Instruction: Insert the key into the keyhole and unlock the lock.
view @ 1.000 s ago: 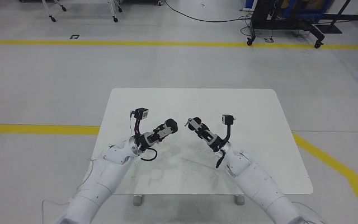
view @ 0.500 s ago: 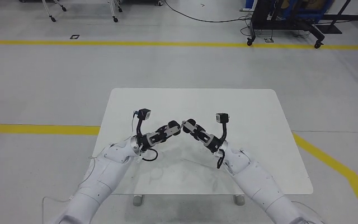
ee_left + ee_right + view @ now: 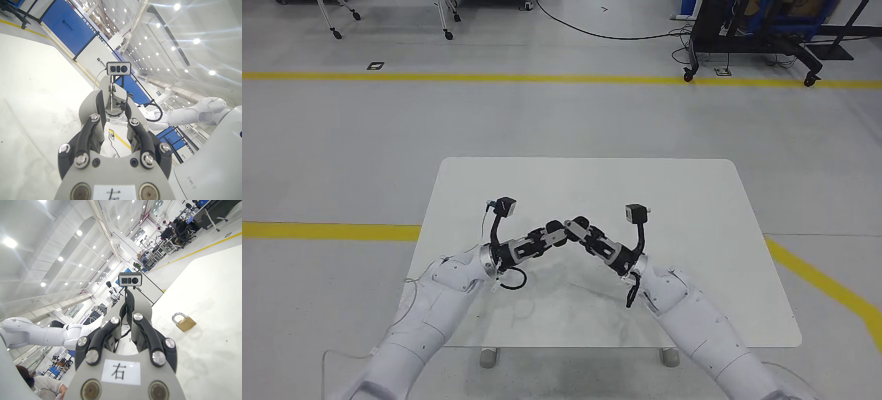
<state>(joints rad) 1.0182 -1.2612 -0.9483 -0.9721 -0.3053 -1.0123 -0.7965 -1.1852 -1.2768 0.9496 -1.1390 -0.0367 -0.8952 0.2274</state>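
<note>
While the brass padlock (image 3: 184, 323) lies flat on the white table (image 3: 692, 200) with its shackle seemingly shut, off to one side of the grippers, the two arms meet tip to tip above the tabletop. The right gripper (image 3: 128, 298) has its jaws pressed together on the thin, toothed key (image 3: 111, 100). The left gripper (image 3: 114, 103) has its jaws apart, with its black pads (image 3: 99, 106) on either side of the key and the right fingertips.
</note>
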